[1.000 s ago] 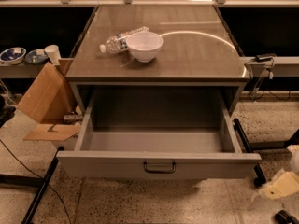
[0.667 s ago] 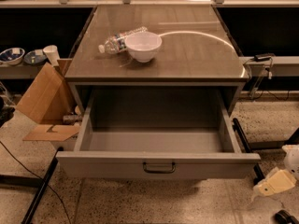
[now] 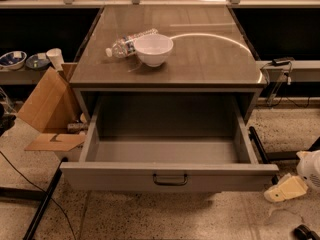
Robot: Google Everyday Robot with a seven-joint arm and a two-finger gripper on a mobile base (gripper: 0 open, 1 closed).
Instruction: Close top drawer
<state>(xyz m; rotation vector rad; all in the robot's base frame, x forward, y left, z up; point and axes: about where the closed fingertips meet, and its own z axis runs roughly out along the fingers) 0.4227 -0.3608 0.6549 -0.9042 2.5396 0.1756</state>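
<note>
The top drawer [image 3: 125,178] is a wide grey metal drawer, pulled far out of the cabinet, and its inside shows nothing in it. Its flat front faces me with a small dark pull handle [image 3: 170,179] at the centre. My gripper [image 3: 285,188] is a cream-coloured piece low at the right, just right of and slightly below the drawer's front right corner, close to it but apart. The white arm housing [image 3: 311,169] sits behind it at the frame edge.
A white bowl [image 3: 153,49] and a lying plastic bottle [image 3: 129,42] are on the cabinet top [image 3: 210,59]. An open cardboard box [image 3: 47,106] stands on the floor at the left. A dark pole [image 3: 42,206] lies at the lower left. Shelves with bowls [image 3: 12,60] are at the far left.
My gripper has moved left and a little up, closer to the drawer's front right corner. The drawer stands open as before.
</note>
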